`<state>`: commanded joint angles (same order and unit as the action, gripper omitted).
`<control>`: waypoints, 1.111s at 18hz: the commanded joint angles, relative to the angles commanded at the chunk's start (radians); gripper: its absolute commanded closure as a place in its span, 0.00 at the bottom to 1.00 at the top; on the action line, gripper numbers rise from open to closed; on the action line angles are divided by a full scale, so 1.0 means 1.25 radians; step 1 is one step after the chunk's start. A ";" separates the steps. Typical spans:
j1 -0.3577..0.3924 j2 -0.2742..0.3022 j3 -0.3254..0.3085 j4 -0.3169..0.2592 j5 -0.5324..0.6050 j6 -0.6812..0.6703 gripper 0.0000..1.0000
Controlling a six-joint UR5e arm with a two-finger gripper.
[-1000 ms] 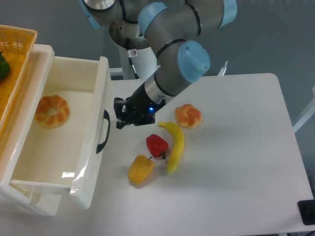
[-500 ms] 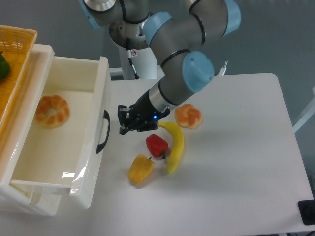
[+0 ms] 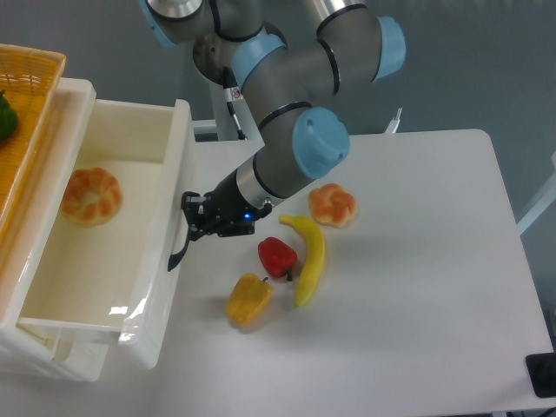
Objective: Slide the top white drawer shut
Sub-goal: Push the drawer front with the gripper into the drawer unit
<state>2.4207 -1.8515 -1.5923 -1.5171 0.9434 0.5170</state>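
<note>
The top white drawer (image 3: 104, 287) stands pulled far out of the cabinet at the left, a glossy deep tray with a round bread roll (image 3: 92, 195) lying inside. Its curved black handle (image 3: 181, 250) runs down the front panel. My gripper (image 3: 192, 219) is pressed right up against the upper part of that handle, on the drawer's front face. Its fingers look close together, but the dark handle behind them hides whether anything is between them.
On the table right of the gripper lie a red pepper (image 3: 277, 256), a banana (image 3: 309, 255), a yellow pepper (image 3: 248, 299) and a bread roll (image 3: 333, 204). A yellow wicker basket (image 3: 30, 95) with a green pepper sits on the cabinet's top left.
My gripper has travelled left across the table, from a gap beside the handle to touching the drawer front. The drawer has hardly shifted.
</note>
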 joint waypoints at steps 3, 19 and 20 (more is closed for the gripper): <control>-0.014 0.004 0.000 0.000 -0.001 -0.014 1.00; -0.098 -0.006 0.016 0.002 -0.001 -0.053 1.00; -0.104 -0.006 0.016 0.002 -0.001 -0.058 1.00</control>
<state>2.2903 -1.8592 -1.5723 -1.5140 0.9419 0.4449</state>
